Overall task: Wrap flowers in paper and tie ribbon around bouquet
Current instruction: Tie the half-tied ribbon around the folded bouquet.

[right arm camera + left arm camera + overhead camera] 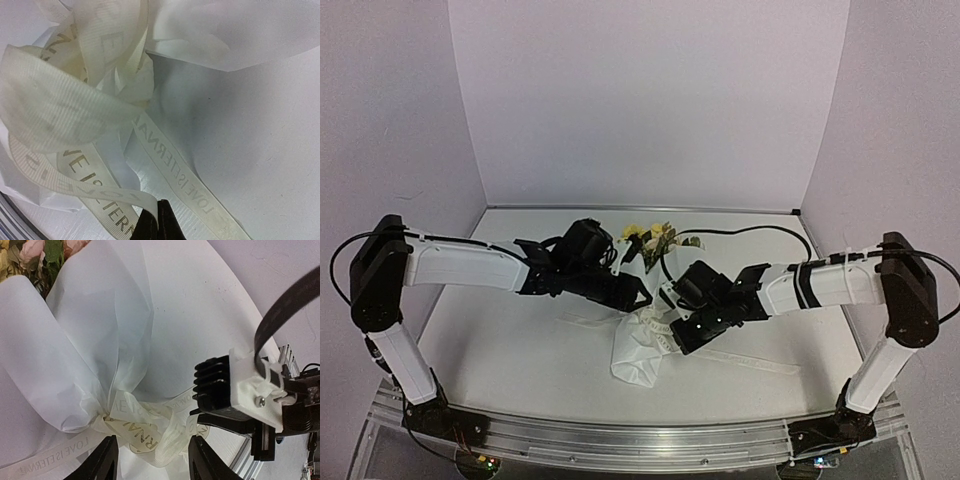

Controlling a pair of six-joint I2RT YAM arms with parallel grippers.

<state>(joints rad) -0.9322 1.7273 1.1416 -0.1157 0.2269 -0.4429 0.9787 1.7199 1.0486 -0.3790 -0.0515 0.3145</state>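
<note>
On the worktop (510, 340), the bouquet (638, 352) lies with the ribbon (145, 430) bunched at its neck, left end effector (152, 461) released astride it, right end effector (157, 222) clenched on a tail; a tug could unravel the loose tie.

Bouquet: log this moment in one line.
bouquet wrapped; ribbon gathered at neck; left gripper open astride ribbon; right gripper shut on ribbon

Pale grey flat tabletop (520, 345) with a paper-wrapped bouquet (638, 358) lying across its middle.
The white cone lies on its side, narrow end toward the near edge, yellow and cream blooms (650, 235) at the far end. A narrow sheer white ribbon (760, 362) with dark lettering is bunched round its waist and trails flat over the table to the right. A thin black cable (760, 230) loops along the back.
</note>
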